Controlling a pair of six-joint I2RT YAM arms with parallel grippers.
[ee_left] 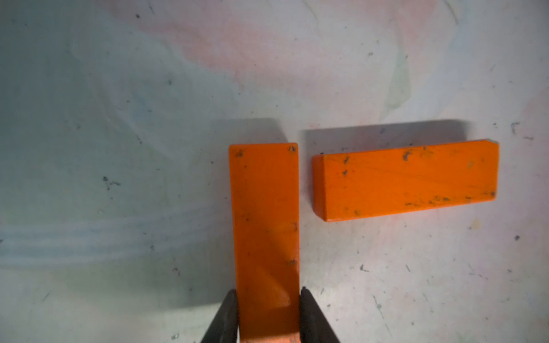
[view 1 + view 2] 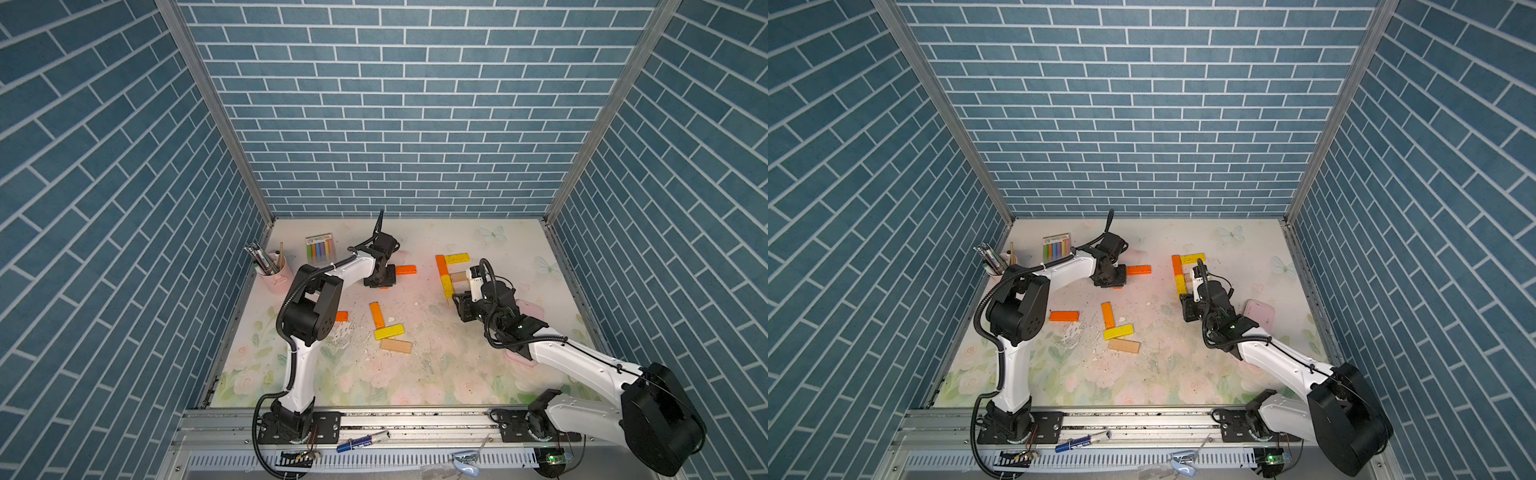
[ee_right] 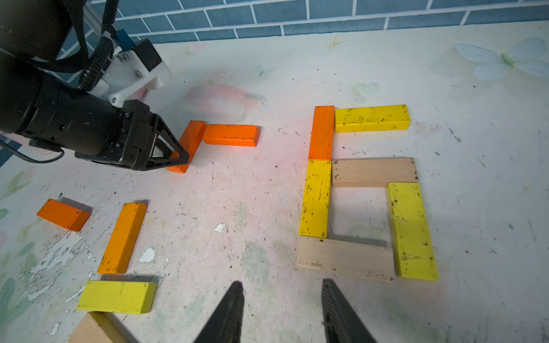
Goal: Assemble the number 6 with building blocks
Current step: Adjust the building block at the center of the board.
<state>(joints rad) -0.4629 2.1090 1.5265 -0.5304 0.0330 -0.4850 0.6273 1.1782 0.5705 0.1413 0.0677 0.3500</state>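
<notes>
**Item 1, your left gripper** (image 1: 269, 294): jaws clamped on the long edges of the held orange bar (image 1: 264, 225), gripping it at its near end. The bar's long axis runs straight out from the fingers. Whether it is clear of the table (image 1: 118, 148) you cannot tell.

**Item 2, second orange bar** (image 1: 407, 181): flat on the table, crosswise to the held one, a narrow gap off its far end, not touching.

**Item 3, number 6** (image 3: 374, 172): six bars laid end to end. Orange and yellow form the stem, yellow the top arm, and tan, yellow and tan close the loop. By the look of it the digit is complete. It lies well apart from your left gripper, toward the robot's right, and your right arm is much the nearer.

**Item 4, your right gripper** (image 3: 282, 283): jaws apart, holding nothing, hovering just short of the digit's bottom bar.

**Item 5, loose bars** (image 3: 123, 237): orange, yellow and tan spares between the two arms.

**Judgement:** the held bar looks surplus, and any carry toward the digit would need it turned to match a stroke
</notes>
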